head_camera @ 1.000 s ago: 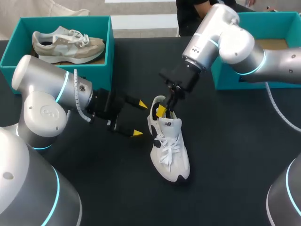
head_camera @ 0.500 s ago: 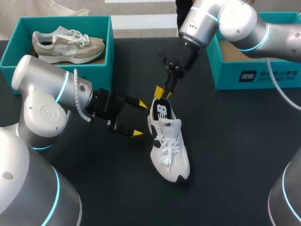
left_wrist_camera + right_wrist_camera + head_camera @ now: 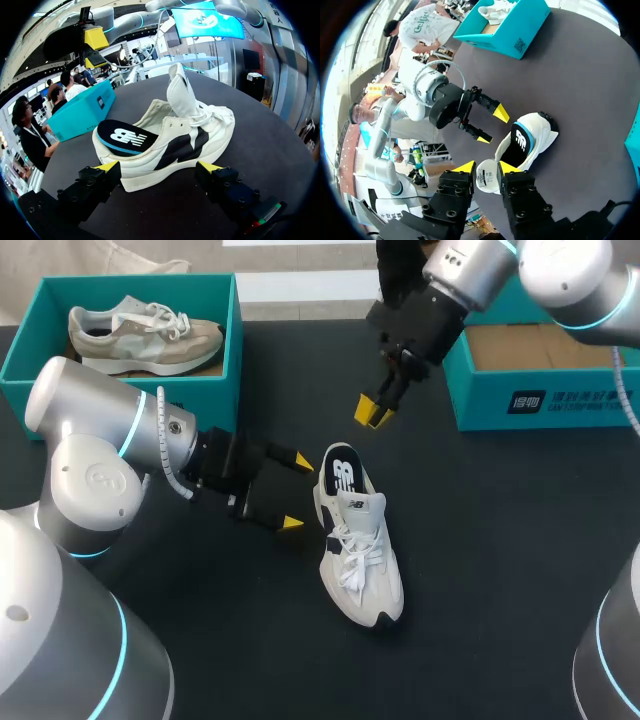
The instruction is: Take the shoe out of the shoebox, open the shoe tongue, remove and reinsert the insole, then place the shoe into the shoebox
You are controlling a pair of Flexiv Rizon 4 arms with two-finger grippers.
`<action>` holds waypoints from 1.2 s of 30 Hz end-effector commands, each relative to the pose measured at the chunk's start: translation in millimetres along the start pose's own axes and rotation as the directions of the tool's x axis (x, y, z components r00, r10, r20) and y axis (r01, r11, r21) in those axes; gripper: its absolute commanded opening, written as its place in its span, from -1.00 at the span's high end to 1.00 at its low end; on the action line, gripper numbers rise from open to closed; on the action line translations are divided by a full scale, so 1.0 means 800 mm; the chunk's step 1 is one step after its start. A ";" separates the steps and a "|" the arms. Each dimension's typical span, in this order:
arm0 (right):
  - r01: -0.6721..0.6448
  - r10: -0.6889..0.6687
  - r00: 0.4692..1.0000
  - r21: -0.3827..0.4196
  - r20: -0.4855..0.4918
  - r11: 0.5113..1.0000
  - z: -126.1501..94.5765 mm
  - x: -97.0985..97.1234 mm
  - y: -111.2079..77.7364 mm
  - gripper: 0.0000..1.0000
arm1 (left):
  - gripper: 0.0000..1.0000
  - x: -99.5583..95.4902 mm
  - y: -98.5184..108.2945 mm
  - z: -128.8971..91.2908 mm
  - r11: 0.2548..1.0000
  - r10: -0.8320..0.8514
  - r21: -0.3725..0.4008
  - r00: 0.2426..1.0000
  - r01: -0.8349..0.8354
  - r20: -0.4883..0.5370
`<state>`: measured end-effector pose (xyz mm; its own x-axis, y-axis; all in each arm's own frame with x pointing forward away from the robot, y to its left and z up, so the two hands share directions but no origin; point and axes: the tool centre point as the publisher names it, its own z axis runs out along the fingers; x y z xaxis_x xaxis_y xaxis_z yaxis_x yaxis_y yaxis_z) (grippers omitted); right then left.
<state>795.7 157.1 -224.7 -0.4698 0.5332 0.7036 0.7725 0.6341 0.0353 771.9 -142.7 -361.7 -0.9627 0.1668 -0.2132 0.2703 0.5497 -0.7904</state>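
A white shoe (image 3: 358,550) with black side marks lies on the black table, toe toward the front. Its black insole (image 3: 340,476) with a blue edge and white logo sticks up out of the heel opening. My left gripper (image 3: 298,492) stands open just left of the heel, one yellow tip behind the other; in the left wrist view the shoe (image 3: 180,135) and insole (image 3: 122,137) lie just ahead of that gripper (image 3: 159,170). My right gripper (image 3: 372,410) hangs above and behind the heel, fingers narrowly apart, holding nothing. From the right wrist, the shoe (image 3: 532,137) lies below that gripper (image 3: 486,167).
A teal shoebox (image 3: 22,355) at the back left holds a beige shoe (image 3: 140,335). A second teal shoebox (image 3: 540,395) stands at the back right, under my right arm. The front of the table around the white shoe is bare.
My right gripper has let go of the insole and risen back and to the right, away from the heel. The insole now stands out of the shoe. The left arm has not moved.
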 end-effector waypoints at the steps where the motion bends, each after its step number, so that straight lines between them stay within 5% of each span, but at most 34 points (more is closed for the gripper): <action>1: -0.030 0.031 0.999 -0.089 0.012 0.996 0.019 0.001 -0.015 1.00 | -1.00 -0.001 0.000 0.000 1.000 0.000 -0.001 1.000 0.000 -0.002; 8: -0.134 0.154 0.981 -0.164 0.115 0.977 0.023 0.006 -0.029 1.00 | -1.00 0.001 -0.002 -0.031 0.999 0.006 -0.032 0.999 -0.007 -0.041; 14: -0.119 0.200 0.924 -0.252 0.326 0.960 0.021 0.012 -0.035 1.00 | -1.00 -0.007 -0.001 -0.062 0.999 0.004 -0.052 1.000 -0.003 0.007; 22: -0.119 0.200 0.924 -0.252 0.326 0.960 0.021 0.012 -0.035 1.00 | -1.00 -0.028 0.001 -0.093 0.994 0.019 -0.103 1.000 -0.018 0.003; 32: -0.119 0.200 0.924 -0.252 0.326 0.960 0.021 0.012 -0.035 1.00 | -1.00 -0.039 -0.001 -0.128 0.997 0.034 -0.071 0.997 -0.039 -0.067; 36: -0.200 0.352 0.850 -0.378 0.393 0.904 0.017 0.002 -0.033 1.00 | -1.00 -0.039 0.001 -0.133 0.998 0.024 -0.062 0.997 -0.029 -0.073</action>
<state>776.2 148.6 -233.0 -0.3665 0.8386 0.4030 0.9302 0.3408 0.1366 803.7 -64.3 -296.1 -0.9530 0.2368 -0.1891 0.2961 0.5955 -0.7468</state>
